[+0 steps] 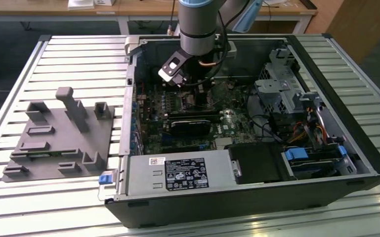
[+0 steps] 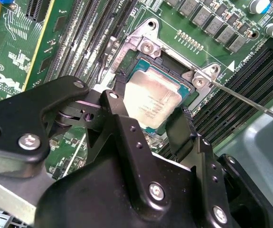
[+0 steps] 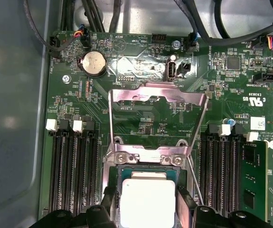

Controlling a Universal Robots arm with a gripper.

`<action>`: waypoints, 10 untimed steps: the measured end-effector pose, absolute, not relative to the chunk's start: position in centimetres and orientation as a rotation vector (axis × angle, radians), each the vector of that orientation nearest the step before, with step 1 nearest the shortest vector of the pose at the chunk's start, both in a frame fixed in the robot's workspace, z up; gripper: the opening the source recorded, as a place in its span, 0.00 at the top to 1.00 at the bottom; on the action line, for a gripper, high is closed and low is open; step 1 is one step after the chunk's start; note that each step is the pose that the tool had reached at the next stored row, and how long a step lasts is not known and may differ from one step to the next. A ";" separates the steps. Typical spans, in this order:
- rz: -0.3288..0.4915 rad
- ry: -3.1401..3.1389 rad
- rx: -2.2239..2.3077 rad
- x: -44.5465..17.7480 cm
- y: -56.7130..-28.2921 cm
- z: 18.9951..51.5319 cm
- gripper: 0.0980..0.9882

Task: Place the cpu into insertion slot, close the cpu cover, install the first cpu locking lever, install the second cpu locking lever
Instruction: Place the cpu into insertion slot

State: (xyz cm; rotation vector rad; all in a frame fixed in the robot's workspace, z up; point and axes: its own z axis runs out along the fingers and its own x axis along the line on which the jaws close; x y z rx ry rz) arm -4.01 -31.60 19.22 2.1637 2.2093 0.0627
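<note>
The cpu [image 2: 154, 105], a small square chip with a dull silvery top, lies in or just above the insertion slot [image 2: 170, 62] on the green motherboard. My gripper [image 2: 154, 99] is down over it, one black finger beside each of two opposite edges, open around the chip. In the first wrist view the cpu [image 3: 148, 204] sits between the same fingers [image 3: 108, 197], and the slot's dark edge [image 3: 148, 167] shows beside it. The cpu cover [image 3: 157, 95] stands swung open behind the slot. A thin lever rod [image 2: 250, 102] juts out unlatched. In the exterior view the gripper [image 1: 188, 89] is deep inside the open computer case.
Long black memory slots [image 3: 72, 166] flank the socket on both sides. A black card [image 1: 193, 123], a power supply [image 1: 176, 173] and a drive cage [image 1: 278, 89] crowd the case. A grey fixture block [image 1: 58, 133] stands on the slatted table at the exterior view's left.
</note>
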 end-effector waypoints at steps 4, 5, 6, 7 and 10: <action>0.063 2.209 2.164 -4.0 -31.6 19.8 0.42; 0.063 2.209 2.164 -4.0 -31.6 20.0 0.42; 0.063 2.209 2.164 -4.0 -31.6 20.2 0.42; 0.063 2.209 2.164 -4.0 -31.6 20.4 0.42; 0.063 2.209 2.164 -4.0 -31.6 20.9 0.42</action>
